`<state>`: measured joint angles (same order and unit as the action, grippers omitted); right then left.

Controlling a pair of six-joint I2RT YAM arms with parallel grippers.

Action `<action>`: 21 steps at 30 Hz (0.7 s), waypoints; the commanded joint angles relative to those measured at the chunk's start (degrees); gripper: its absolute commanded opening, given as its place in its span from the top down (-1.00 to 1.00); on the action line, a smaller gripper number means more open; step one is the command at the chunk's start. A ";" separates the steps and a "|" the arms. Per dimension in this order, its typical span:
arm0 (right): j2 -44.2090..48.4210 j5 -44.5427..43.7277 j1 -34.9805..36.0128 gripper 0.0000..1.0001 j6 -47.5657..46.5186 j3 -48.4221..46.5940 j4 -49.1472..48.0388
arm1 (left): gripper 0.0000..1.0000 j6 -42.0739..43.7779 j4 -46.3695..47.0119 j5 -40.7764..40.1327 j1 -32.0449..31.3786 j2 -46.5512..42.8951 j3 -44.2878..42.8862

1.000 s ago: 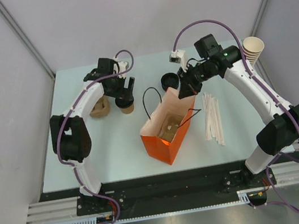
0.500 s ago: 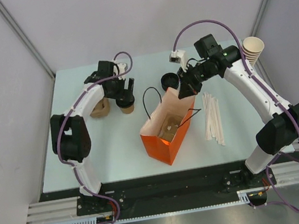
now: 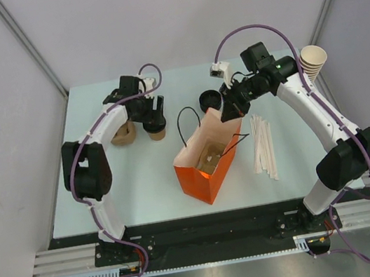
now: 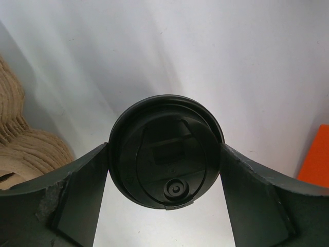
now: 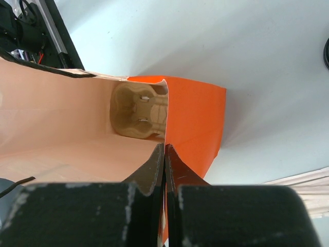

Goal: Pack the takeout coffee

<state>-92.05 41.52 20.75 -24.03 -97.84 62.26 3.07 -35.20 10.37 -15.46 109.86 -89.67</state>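
Right claw (image 5: 164, 152) pinches the orange bag (image 5: 198, 116) holding a cup carrier (image 5: 138, 110); left claw (image 4: 164, 157) clamps the takeout coffee (image 4: 167, 146).

Cannot see, from the left wrist, the paper wall of the small brown takeout coffee cup with round black plastic lid (image 4: 167, 149): masked by that lid. Cut off at that view's edges: orange paper bag (image 4: 314, 159), right; ridged tan cardboard (image 4: 20, 149), left. Left gripper (image 4: 163, 154) clamps, not merely flanks.
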 commanded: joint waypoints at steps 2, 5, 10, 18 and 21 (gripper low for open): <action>0.29 1.90 -0.54 1.00 0.48 -0.95 -0.56 | -0.49 -0.96 -0.48 0.53 1.58 -2.54 1.16; 0.47 1.73 -0.63 1.00 1.00 -0.77 -1.08 | -0.25 -1.05 -0.13 1.05 1.84 -4.21 1.78; 1.00 2.08 -0.89 1.00 2.06 -0.16 -1.53 | -0.01 -1.40 0.57 4.04 2.10 -8.34 2.57; 1.61 2.08 -1.77 1.00 4.43 0.81 -3.37 | 0.28 -0.09 -3.11 7.82 2.19 -19.41 0.56; 1.96 1.73 -2.30 1.00 6.80 1.60 -5.39 | 0.39 -0.26 -5.92 11.32 2.19 -23.81 -2.86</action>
<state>-92.03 42.11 19.29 -20.45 -96.86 60.62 2.55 -37.98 15.86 -13.52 92.68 -87.20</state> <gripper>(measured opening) 0.009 0.840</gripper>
